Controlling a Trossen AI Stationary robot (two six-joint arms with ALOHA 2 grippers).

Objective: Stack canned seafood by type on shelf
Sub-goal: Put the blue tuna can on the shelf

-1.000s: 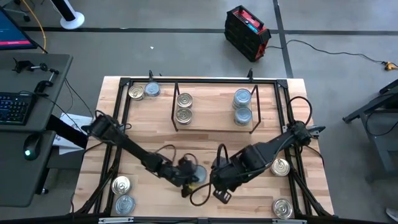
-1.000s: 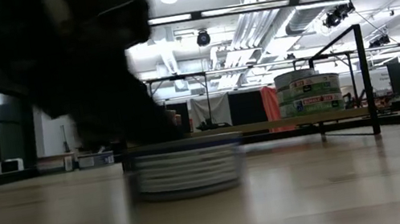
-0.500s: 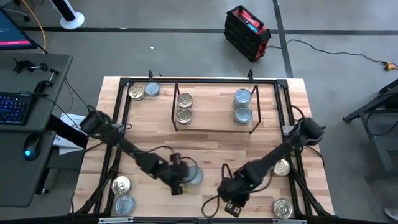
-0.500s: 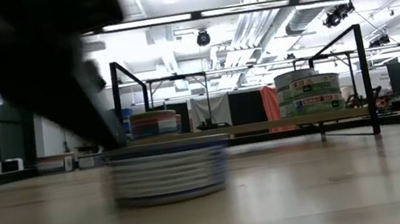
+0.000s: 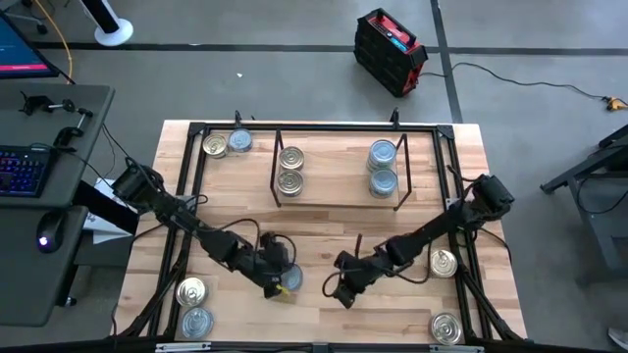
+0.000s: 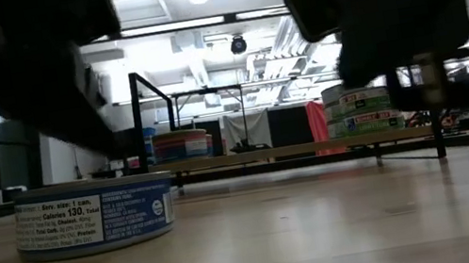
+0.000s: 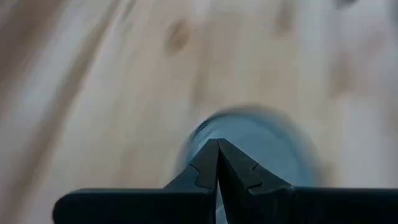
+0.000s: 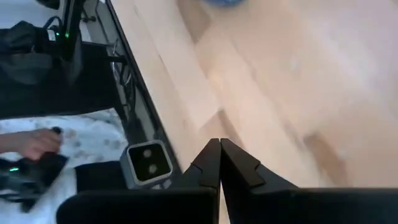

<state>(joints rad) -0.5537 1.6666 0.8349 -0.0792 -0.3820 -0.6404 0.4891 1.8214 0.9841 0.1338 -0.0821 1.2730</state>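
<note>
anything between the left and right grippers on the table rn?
High view: only the silver-blue tin, right at the left gripper. From it to the right gripper, bare tabletop.

"Calories 130" on tin [image 6: 94,215] label

blurred: tin [image 7: 249,146] | half hidden: by left fingers [image 7: 205,168]

A blue-labelled tin [image 6: 94,215] sits flat on the wooden tabletop [image 6: 328,231] at the near left, under a dark blurred arm [image 6: 22,62]. Another dark arm [image 6: 394,0] hangs at upper right. Behind, the shelf [image 6: 295,150] with black brackets carries two stacks of tins [image 6: 361,108], one at each end.
</note>
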